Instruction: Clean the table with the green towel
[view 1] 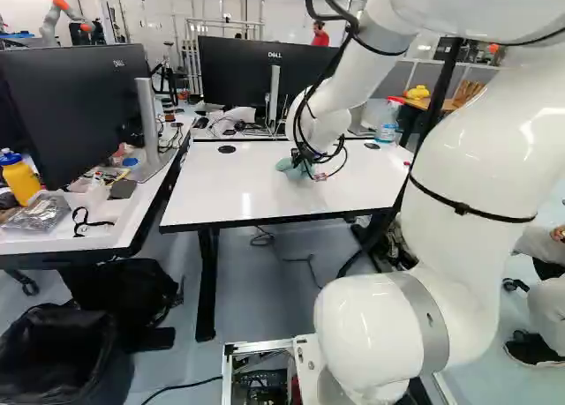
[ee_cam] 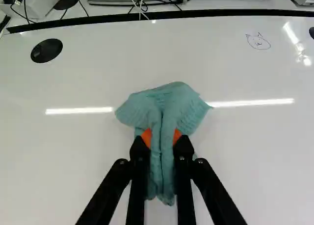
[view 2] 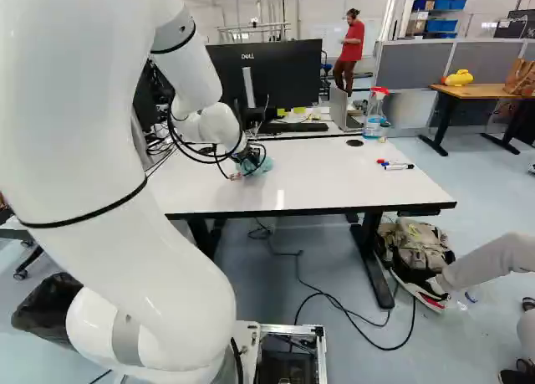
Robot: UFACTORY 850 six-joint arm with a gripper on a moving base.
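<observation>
The gripper is low over the white table, with the green towel at its fingertips. In the wrist view the gripper is shut on the bunched towel, orange pads pressing it from both sides. Part of the cloth fans out ahead of the fingers onto the tabletop, and a folded end hangs back between them. A small drawn doodle marks the table ahead of the towel, off to one side.
Markers lie on the table near a spray bottle. Monitors stand behind the far edge. A side desk with a yellow bottle is at the left of the left base view. A backpack rests on the floor beside a table leg.
</observation>
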